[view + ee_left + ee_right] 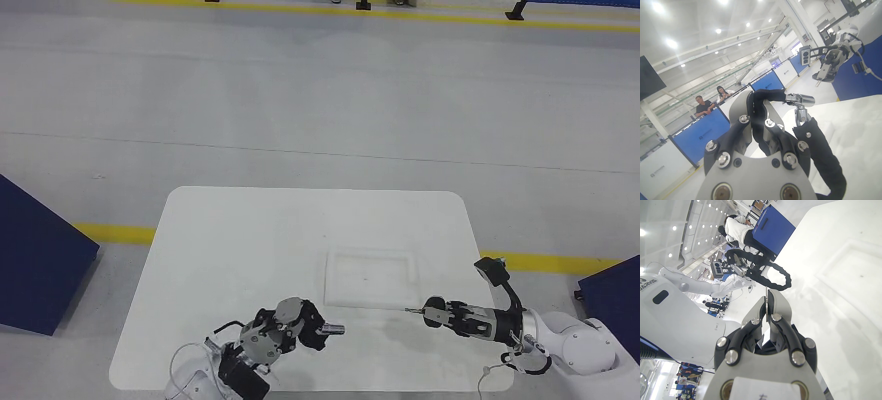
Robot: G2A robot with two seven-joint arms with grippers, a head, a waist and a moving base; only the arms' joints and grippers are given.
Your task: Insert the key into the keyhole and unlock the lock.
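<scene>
My left claw [757, 103] is closed around the lock [804, 100] by its black cable, over the bench [250, 230]; my right claw [767, 297] pinches the key [766, 291] tight, apart from it.

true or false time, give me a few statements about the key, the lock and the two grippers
1. The right gripper is shut on a thin silver metal key. True.
2. The key is already in the keyhole of the chrome cylinder lock. False: key and lock are apart, each in its own gripper.
3. The left gripper grips the lock's black fabric-sleeved cable. True.
4. The lock lies in the shallow white tray. False: it is held outside the tray.
</scene>
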